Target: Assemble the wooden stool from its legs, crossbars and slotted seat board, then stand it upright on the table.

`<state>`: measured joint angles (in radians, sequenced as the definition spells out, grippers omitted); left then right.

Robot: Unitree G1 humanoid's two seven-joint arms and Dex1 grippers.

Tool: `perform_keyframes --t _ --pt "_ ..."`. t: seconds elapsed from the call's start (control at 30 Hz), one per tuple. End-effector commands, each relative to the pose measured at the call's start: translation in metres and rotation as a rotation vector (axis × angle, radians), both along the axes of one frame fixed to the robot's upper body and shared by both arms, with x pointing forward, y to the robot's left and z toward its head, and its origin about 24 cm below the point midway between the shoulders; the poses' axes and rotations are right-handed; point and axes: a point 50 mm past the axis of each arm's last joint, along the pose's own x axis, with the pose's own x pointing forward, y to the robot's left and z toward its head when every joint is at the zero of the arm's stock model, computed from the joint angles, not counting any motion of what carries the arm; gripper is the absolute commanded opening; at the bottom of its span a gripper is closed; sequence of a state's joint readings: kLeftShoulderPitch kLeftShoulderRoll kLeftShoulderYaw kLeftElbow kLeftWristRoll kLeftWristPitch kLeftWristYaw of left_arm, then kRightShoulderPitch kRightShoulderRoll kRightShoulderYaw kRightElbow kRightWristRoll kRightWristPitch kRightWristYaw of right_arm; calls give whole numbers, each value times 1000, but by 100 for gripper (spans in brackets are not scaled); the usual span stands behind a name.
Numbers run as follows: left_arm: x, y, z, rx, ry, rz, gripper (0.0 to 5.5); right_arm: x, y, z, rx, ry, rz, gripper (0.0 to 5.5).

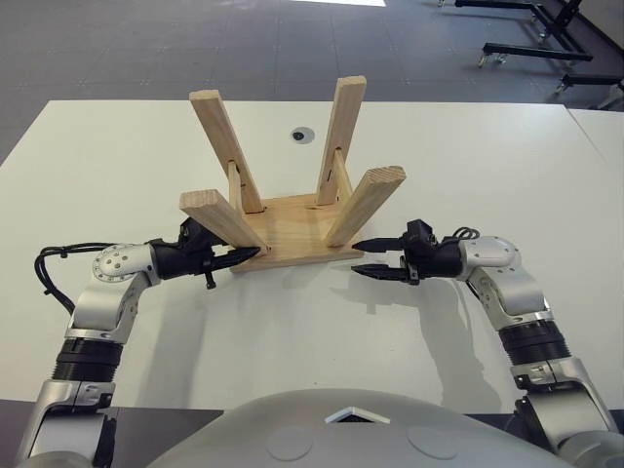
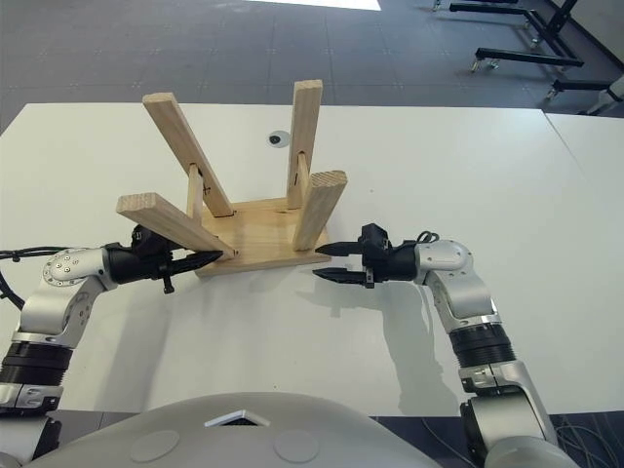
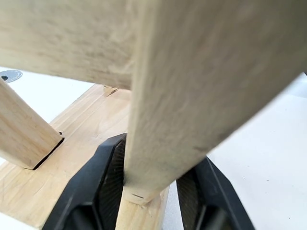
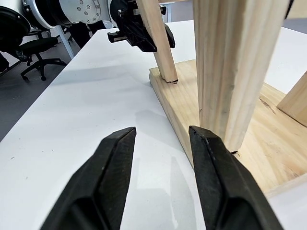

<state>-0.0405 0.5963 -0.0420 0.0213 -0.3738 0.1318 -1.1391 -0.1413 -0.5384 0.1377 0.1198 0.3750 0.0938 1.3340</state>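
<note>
The wooden stool lies upside down on the white table, its seat board flat and four legs pointing up. My left gripper is shut on the base of the near-left leg; its fingers press both sides of that leg just above the board. My right gripper stands open just right of the near-right leg, with nothing between its fingers. That leg rises beside one finger, apart from it. Short crossbars join the legs on each side.
A small dark round disc sits in the table behind the stool. A black cable loops beside my left arm. Black metal frames stand on the floor beyond the table, and another table adjoins at the right.
</note>
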Motion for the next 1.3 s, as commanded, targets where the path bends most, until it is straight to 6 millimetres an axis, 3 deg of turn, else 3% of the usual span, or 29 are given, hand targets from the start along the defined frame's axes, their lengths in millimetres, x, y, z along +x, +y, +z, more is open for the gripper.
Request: perform_keyframes --t 0.03,0.3,0.4,0.47,0.6,0.7,0.97,1.07,1.3 --pt "2 -3 1 -4 2 -9 137 2 -4 1 -22 -9 -52 150" --pt "1 3 6 -20 -4 -11 131 4 -6 -2 17 38 -217 281" --pt "2 4 8 -26 -3 -20 126 58 7 16 31 -25 -318 331" --pt "3 2 10 -29 -4 -33 121 70 13 20 57 -60 -370 363" --pt "2 1 12 -30 -5 -40 109 86 14 24 119 -130 -554 365" --pt "2 2 12 -27 -2 -37 109 84 15 21 128 -120 -504 365" --pt "3 1 12 -20 2 -39 107 68 16 22 18 -48 -175 365" --pt "1 0 11 -22 12 -58 107 70 13 26 0 -52 -146 365" --pt "-4 -4 10 -27 50 -129 107 66 31 21 -20 -37 -25 365"
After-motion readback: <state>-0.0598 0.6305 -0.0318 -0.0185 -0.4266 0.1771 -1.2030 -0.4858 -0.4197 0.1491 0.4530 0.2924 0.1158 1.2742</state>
